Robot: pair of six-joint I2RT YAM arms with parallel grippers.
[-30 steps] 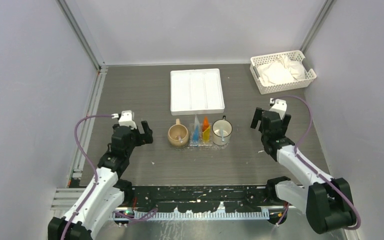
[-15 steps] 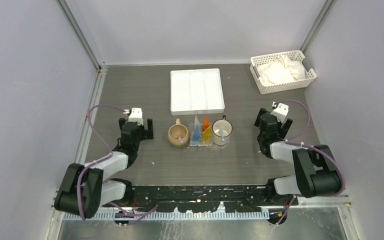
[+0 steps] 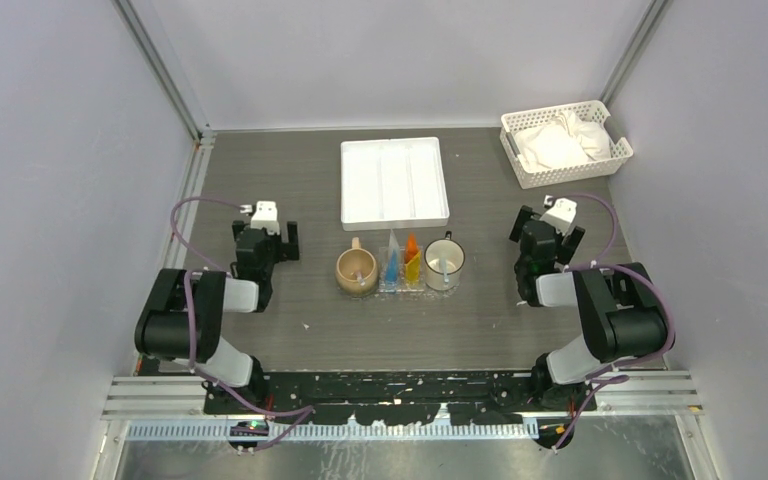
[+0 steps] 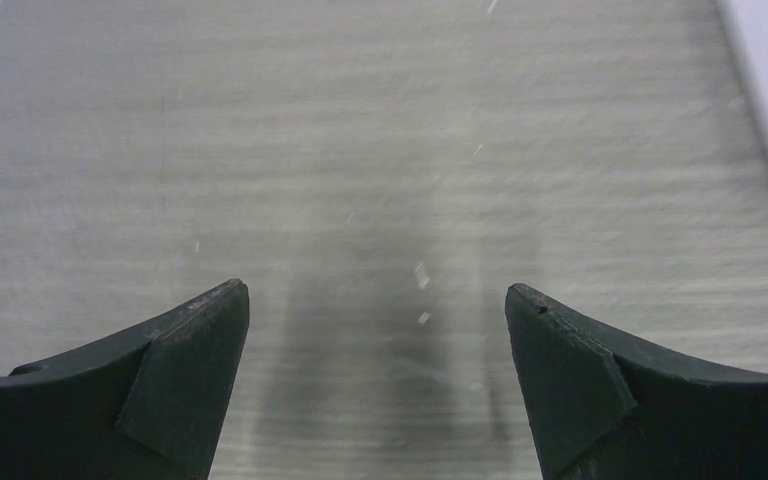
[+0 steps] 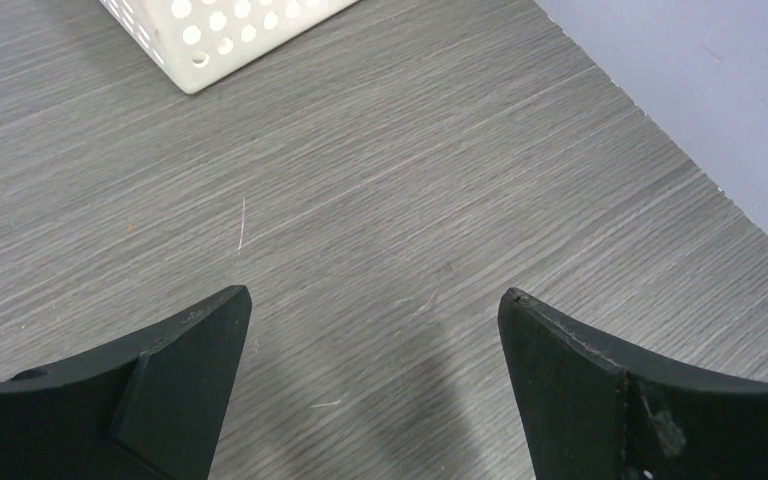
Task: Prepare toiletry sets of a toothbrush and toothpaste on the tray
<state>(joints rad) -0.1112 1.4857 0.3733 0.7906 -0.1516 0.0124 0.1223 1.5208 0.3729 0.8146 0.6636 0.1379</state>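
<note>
While left pincer point(image 4: 375, 300) gapes, tray point(image 3: 418, 286) lies well apart, rightward

Grey wood-grain table point(image 3: 480, 320), lilac walls point(image 3: 60, 180)

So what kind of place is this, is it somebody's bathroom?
Probably not: it looks like a robot test booth. Plain walls on metal rails box in a grey table, two robot arms are bolted at its near edge, and mugs and a white basket sit out like props.
</note>
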